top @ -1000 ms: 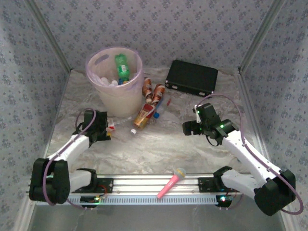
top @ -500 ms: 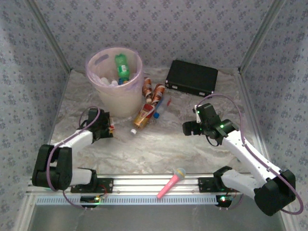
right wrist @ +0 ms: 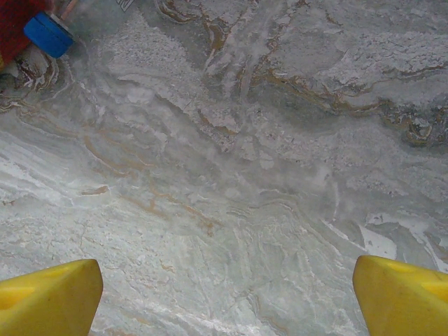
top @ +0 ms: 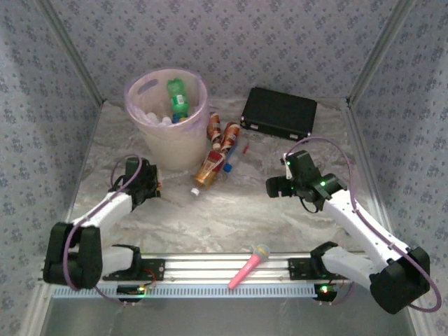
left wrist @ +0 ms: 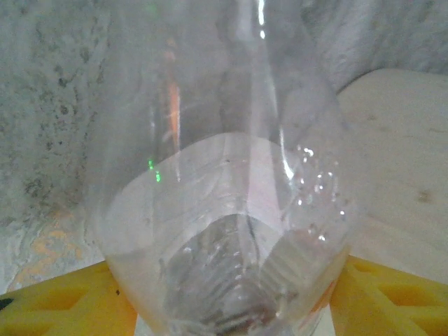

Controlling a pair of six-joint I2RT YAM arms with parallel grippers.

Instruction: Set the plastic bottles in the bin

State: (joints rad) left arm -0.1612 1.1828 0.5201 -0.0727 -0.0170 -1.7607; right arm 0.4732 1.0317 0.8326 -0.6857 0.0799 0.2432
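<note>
The left hand is low over the surface, fingers pressed to both sides of a clear bottle, presumably to lift it into the bin just ahead; that bottle looks thin-walled, colourless, a few droplets clinging inside; the right hand hangs wide open, empty, a blue-capped bottle ahead to its left

The marbled table bears the bin, loose bottles and a black case.

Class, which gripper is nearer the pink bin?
Left. The left gripper sits just near-left of the bin; the right gripper is well off to its right.
</note>
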